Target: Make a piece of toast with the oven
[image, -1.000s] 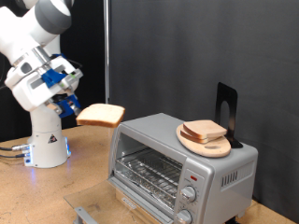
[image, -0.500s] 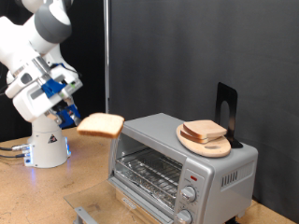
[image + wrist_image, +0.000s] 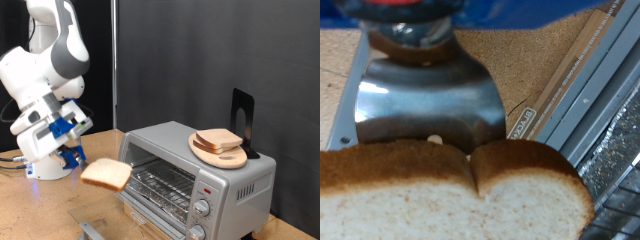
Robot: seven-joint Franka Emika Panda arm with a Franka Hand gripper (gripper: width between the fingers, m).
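The piece of toast [image 3: 105, 175], a pale slice with a brown crust, hangs level in the air just in front of the oven's open mouth. My gripper [image 3: 78, 164] is holding a metal spatula that carries the slice, on the exterior view's left. The silver oven [image 3: 228, 183] stands at the exterior view's right, with its wire rack [image 3: 160, 185] showing and two knobs at its front. In the wrist view the toast [image 3: 450, 195] fills the near part of the picture and hides part of the spatula; the oven's rack [image 3: 620, 160] lies just beyond it.
A round wooden board [image 3: 220, 150] with two more slices of bread on it rests on top of the oven, beside a black stand [image 3: 242, 118]. The oven's glass door [image 3: 92, 226] lies folded down in front. The arm's white base [image 3: 50, 155] stands behind on the wooden table [image 3: 30, 210].
The gripper has come down with the toast, from about the height of the oven's top to the level of its opening, and the arm has bent lower.
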